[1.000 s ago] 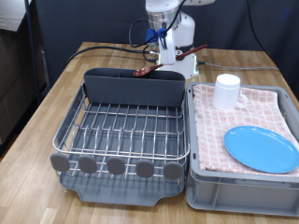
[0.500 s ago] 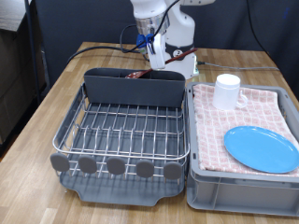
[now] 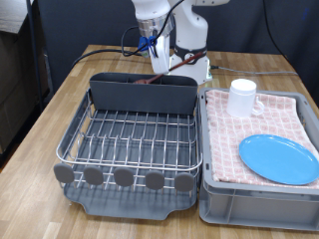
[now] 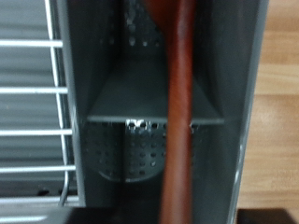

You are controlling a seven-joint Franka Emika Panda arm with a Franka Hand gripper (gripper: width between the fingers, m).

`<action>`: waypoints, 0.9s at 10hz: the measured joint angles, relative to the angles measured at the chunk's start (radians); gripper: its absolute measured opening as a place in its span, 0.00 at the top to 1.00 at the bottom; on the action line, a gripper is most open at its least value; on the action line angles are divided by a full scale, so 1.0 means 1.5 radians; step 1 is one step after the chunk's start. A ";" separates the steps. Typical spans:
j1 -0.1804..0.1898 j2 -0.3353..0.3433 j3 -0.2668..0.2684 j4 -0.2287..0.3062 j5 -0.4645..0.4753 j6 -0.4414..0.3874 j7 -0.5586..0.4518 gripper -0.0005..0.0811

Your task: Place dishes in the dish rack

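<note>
My gripper hangs over the back of the dish rack, above its tall grey cutlery box. It is opening around the reddish-brown wooden spoon, which points down into the box. In the wrist view the spoon runs lengthwise over the box's perforated compartments, beside the wire grid. The light-blue plate and the white mug lie on the pink checked cloth at the exterior view's right.
The grey crate lined with checked cloth stands right next to the rack. Round grey knobs line the rack's front edge. Cables and the robot base are behind the rack on the wooden table.
The gripper has moved towards the exterior view's left with the spoon, from the box's right end towards its middle, and the spoon now hangs steeper into the box.
</note>
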 joint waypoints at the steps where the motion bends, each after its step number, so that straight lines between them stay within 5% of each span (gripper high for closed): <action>1: -0.007 0.000 0.006 0.000 -0.021 0.001 0.017 0.59; 2: -0.012 0.000 0.012 0.000 -0.040 0.004 0.034 0.59; 4: -0.039 0.000 0.049 0.000 -0.128 0.026 0.113 0.20; 5: -0.056 -0.001 0.077 -0.001 -0.181 0.040 0.163 0.20; 6: -0.066 -0.003 0.100 -0.001 -0.221 0.048 0.204 0.06; 9: -0.068 -0.028 0.144 0.004 -0.247 0.034 0.252 0.01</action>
